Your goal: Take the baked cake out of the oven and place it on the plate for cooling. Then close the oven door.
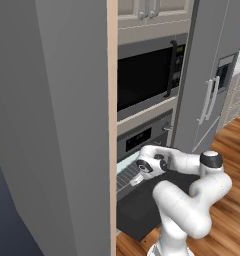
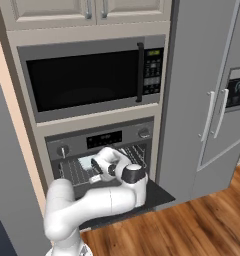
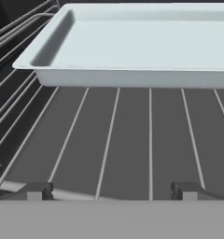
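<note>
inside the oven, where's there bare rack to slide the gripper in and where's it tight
Bare wire rack runs between the open gripper and the near wall of the pale tray, across the full width. Left of the tray, the oven side rails crowd in. The open oven door is bare right of the arm.

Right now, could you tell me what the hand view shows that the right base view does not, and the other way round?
The hand view alone gives the close look: the pale tray is shallow, with a raised rim, sits on the wire rack, and the open fingertips stop short of it. The right base view alone shows the surroundings: the microwave above the oven, the lowered oven door, the fridge and the wood floor. Both show the tray on the rack inside the oven.
</note>
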